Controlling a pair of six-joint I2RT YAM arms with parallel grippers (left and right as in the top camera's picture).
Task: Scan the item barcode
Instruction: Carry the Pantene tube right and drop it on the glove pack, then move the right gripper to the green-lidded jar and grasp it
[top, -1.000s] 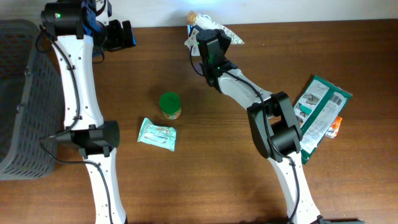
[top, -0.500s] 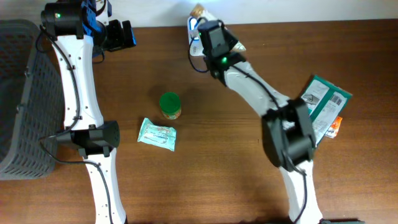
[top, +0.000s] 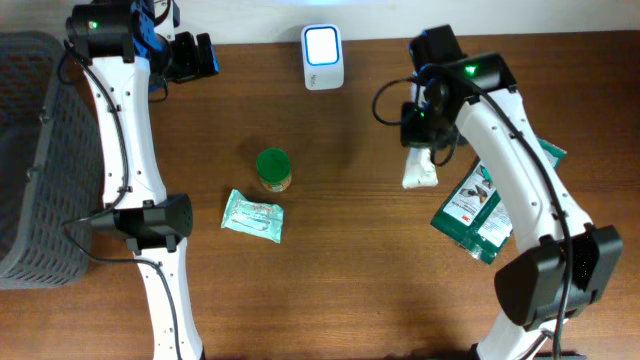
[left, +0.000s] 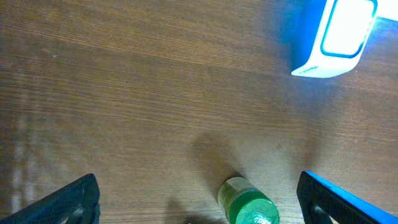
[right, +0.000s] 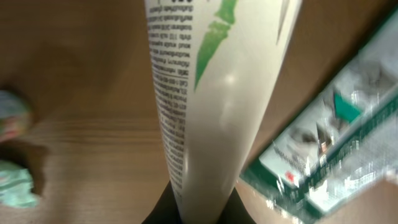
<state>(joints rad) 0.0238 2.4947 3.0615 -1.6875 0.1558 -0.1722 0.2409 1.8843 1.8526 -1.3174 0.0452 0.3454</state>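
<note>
The right gripper (top: 425, 148) pinches the white tube (top: 420, 172) near its middle, above the table, well right of the scanner (top: 322, 43). It looks light, soft and slippery (so squeeze gently). The left gripper (top: 205, 55) is spread wide, empty.

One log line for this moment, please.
right gripper: shut on white tube, near green bag | left gripper: open, empty | scanner: lit

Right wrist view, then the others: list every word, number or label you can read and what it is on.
Nothing is legible enough to quote.
Blurred: black small print on the white plastic tube.
Too small: panels and red mark on the green foil bag.
Too small: print on the pale green wrapper.
Too small: label on the green-lidded jar.
</note>
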